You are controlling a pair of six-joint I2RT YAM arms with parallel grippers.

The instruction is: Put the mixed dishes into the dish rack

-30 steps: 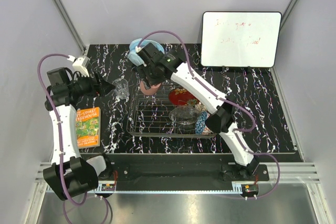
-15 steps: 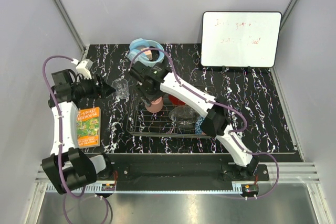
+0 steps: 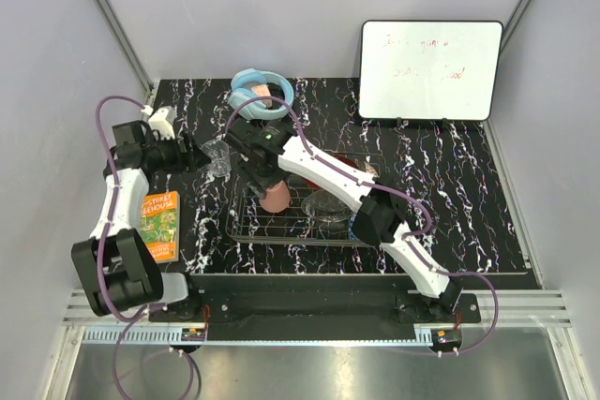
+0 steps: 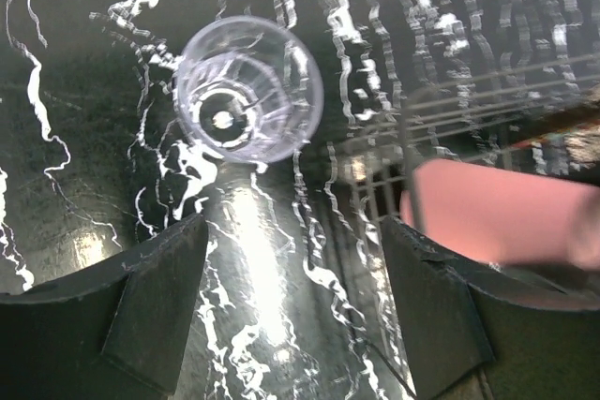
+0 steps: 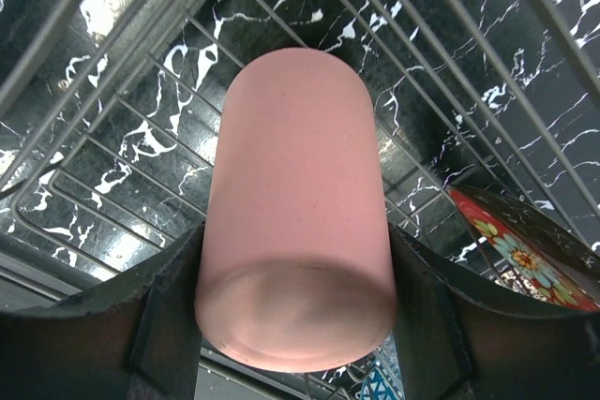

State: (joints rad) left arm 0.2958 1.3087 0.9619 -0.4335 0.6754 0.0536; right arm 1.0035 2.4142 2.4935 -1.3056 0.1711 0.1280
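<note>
Hovering low over the desk (image 3: 469, 203), the left claw (image 4: 295, 264) gapes wide with nothing in it. The small clear glass tumbler (image 4: 248, 91) stands upright at its 11 o'clock, off the centre line, so closing from here could clip the rim and topple it. Just to the right, the right claw (image 5: 298, 278) pinches the salmon-pink plastic cup (image 5: 298, 185) above the left end of the dish rack (image 5: 122, 152). Released too high, the cup may bounce off the wires and roll. Both arms crowd that corner, so a clash is possible.

Pink cup (image 5: 298, 203) clamped in right gripper (image 5: 295, 316), wire rack (image 5: 122, 128) beneath, red dish (image 5: 525, 250) alongside
</note>
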